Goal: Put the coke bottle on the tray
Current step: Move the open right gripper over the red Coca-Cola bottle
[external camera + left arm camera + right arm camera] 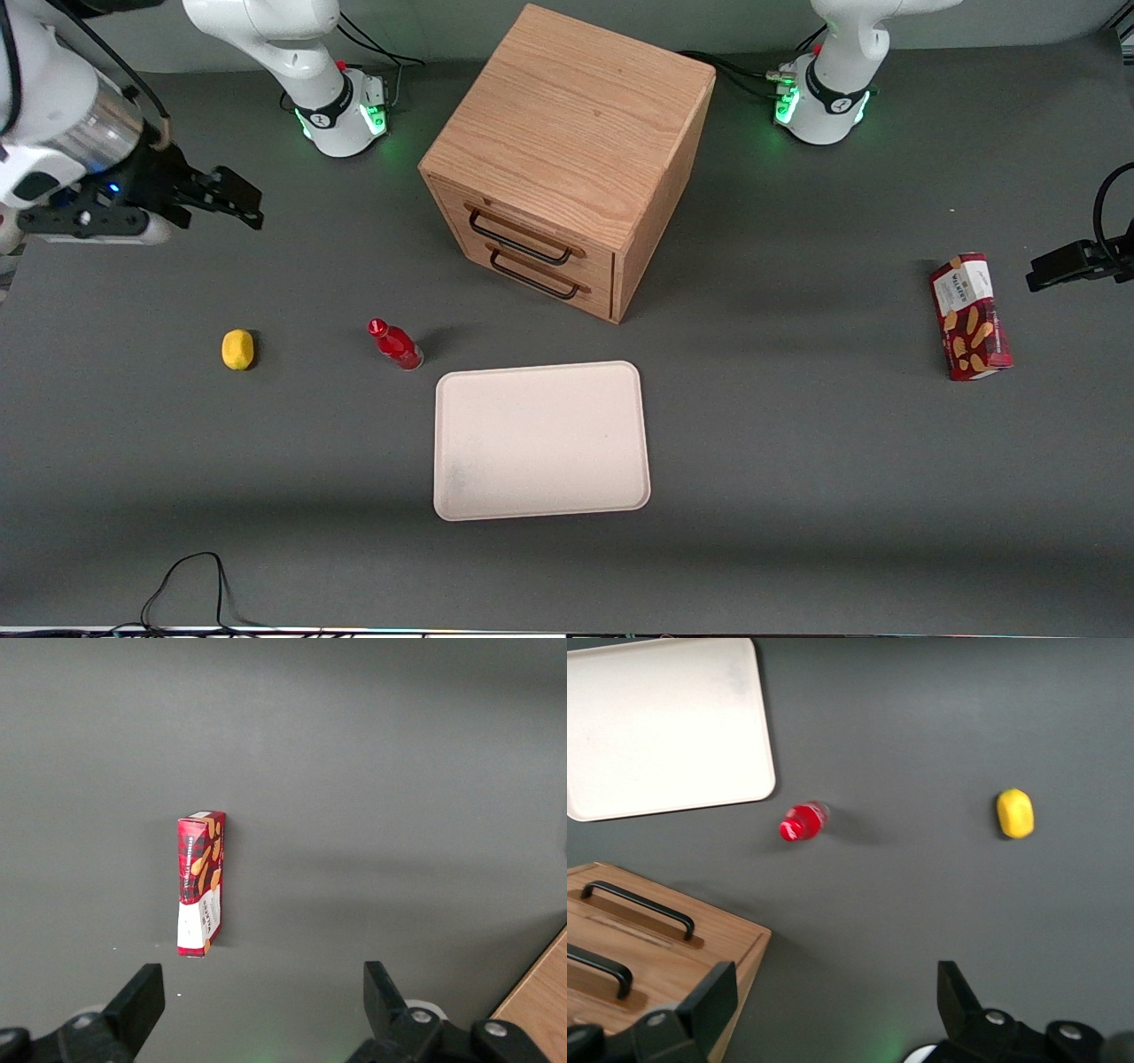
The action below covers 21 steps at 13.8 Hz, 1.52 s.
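The coke bottle (395,345) is small, shiny and all red, and stands upright on the grey table just off a corner of the pale cream tray (540,440). It also shows in the right wrist view (803,822), beside the tray (664,726). My gripper (232,197) hangs open and empty high above the table at the working arm's end, well away from the bottle and farther from the front camera than it. In the right wrist view its fingers (709,1003) stand wide apart with nothing between them.
A wooden drawer cabinet (567,159) with two black handles stands farther from the camera than the tray. A yellow lemon-sized object (237,348) lies beside the bottle. A red cookie box (970,316) lies toward the parked arm's end. A black cable (190,589) loops at the table's near edge.
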Each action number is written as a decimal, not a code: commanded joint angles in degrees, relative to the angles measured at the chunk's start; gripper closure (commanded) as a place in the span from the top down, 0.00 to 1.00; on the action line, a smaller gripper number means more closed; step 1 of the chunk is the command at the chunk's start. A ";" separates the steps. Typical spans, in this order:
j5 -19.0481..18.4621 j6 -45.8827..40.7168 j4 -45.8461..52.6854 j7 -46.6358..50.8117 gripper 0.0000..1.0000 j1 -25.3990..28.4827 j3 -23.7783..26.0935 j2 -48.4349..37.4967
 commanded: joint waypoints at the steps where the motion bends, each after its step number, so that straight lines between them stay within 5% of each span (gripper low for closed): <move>1: -0.63 -0.59 6.47 1.58 1.00 0.92 0.84 7.25; 7: -1.16 6.26 5.25 5.60 1.00 5.48 0.75 15.17; 21: -4.68 29.73 -15.57 5.97 1.00 7.34 0.40 16.58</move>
